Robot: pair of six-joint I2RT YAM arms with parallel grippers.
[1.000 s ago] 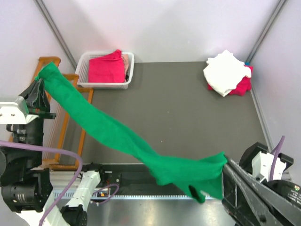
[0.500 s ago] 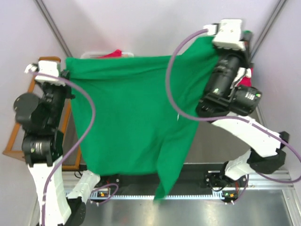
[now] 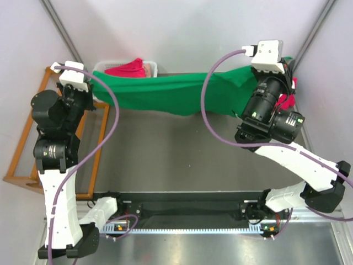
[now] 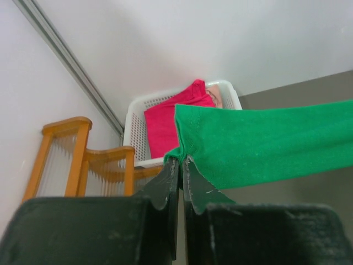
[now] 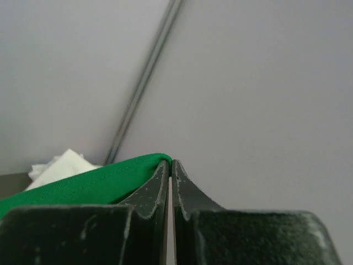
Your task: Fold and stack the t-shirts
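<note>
**Green t-shirt stretched between both arms at the far side of the table**

Green t-shirt (image 3: 165, 95) hangs as a long band across the back of the table (image 3: 176, 160), from about 10 o'clock to 2 o'clock in the overhead view. The left gripper (image 4: 181, 165) is clamped on one corner at 10 o'clock, its jaws pressed together over a fold of cloth. The right gripper (image 5: 170, 165) pinches the other end at 2 o'clock, jaws likewise closed on the green edge. I cannot tell whether the lower edge touches the table.

The step in hand looks like spreading the shirt flat for folding. To do it well, both arms should probably come down at an even pace and draw toward 6 o'clock, so the hanging edge lands first and the rest follows without bunching. Even tension between the two corners matters, since slack on one side would likely leave a diagonal wrinkle. The cloth passes close to things at both ends, so the descent should steer toward the middle of the table.

At 11 o'clock, just behind the left end of the band, stands a white slatted basket (image 4: 135, 118) holding a crimson shirt (image 4: 171, 124); something paler shows beside it, too small to name. At 2 o'clock a white shirt (image 5: 55, 163) lies near the right arm. An orange rack (image 3: 22, 149) stands at 9 o'clock.
</note>
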